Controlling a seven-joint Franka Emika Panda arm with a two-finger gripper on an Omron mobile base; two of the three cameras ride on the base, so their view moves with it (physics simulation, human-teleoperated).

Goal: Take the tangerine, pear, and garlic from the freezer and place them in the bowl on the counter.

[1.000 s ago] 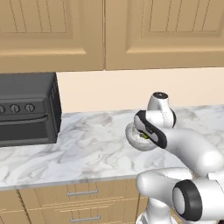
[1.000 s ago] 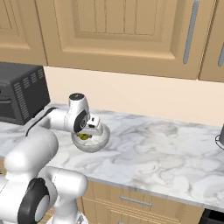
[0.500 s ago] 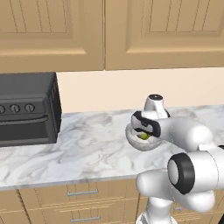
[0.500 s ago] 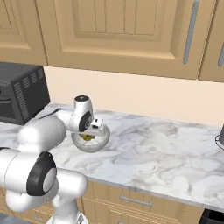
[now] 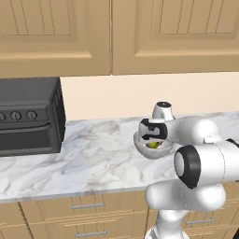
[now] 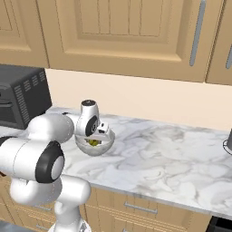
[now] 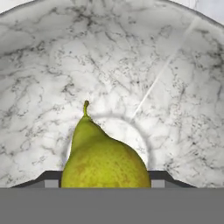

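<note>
The off-white bowl (image 5: 141,144) stands on the marbled counter (image 5: 93,158), also seen as the bowl (image 6: 86,147) on the counter (image 6: 172,154). My gripper (image 5: 153,141) reaches down into it from above. In the hand view the yellow-green pear (image 7: 105,157) sits between the two dark finger tips of the gripper (image 7: 106,181), just over the bowl's floor (image 7: 109,52). The gripper is shut on the pear. A bit of the pear (image 5: 153,145) (image 6: 94,143) shows inside the bowl under the gripper (image 6: 97,136). The tangerine, the garlic and the freezer are out of view.
A black toaster oven (image 5: 28,121) (image 6: 20,95) stands on the counter to the left of the bowl. Tan wall cabinets (image 5: 112,32) hang above, and drawers with metal bar handles (image 5: 86,205) lie below the counter edge.
The hand has stayed in the bowl with the pear. The arm's elbow and lower links have swung up and towards the counter.
</note>
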